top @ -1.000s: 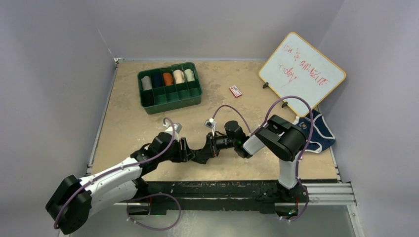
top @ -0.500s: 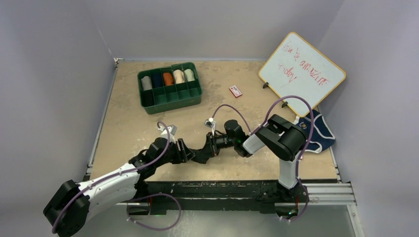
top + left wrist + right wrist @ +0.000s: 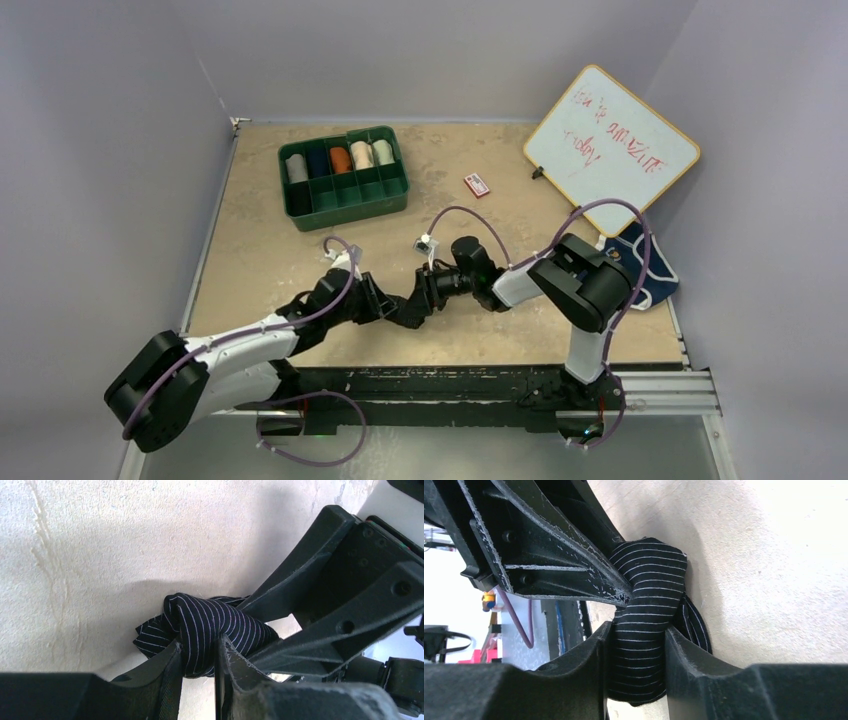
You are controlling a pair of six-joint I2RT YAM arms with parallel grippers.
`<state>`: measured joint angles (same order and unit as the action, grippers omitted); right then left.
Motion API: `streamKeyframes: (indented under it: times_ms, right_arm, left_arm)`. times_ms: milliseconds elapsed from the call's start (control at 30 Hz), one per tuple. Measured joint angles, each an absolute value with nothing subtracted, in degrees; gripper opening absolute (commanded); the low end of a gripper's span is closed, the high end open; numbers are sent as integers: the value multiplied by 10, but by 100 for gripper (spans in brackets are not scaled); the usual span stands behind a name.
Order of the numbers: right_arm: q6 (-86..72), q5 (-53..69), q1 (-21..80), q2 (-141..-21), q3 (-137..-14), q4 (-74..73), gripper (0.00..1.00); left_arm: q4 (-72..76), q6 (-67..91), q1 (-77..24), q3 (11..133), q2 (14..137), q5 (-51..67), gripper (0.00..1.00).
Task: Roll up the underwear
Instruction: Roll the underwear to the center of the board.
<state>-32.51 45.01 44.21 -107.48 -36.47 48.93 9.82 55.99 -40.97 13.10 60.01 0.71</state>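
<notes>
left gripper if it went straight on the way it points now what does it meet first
The left gripper, its jaws pinching the black underwear, would likely run into the right gripper just beyond, which grips the same bundle.

Rocking a two-tone look here: wearing a glossy white shell on the left arm [image 3: 240, 350] between chunky black joint housings, and repeating that white-and-black mix on the right arm [image 3: 512, 288]. Trailing a purple cable [image 3: 300, 318] along the left one and looping a second purple cable [image 3: 610, 201] high over the right. Carrying a small pale block [image 3: 425, 243] near the wrist. Showing matte black plastic on the left claw [image 3: 200, 650], with scuffed, whitish finger edges. Looking much the same on the right claw [image 3: 639, 630]: black, angular, ribbed, and sporting round recessed screws [image 3: 403, 587] in the side plates.
</notes>
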Motion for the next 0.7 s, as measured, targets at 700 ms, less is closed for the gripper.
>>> streamKeyframes:
  times_ms: [700]
  right_arm:
    - [-110,249,466,-887,-411,140,73]
  left_arm:
    - [146,550,-410,149,658,-9,20]
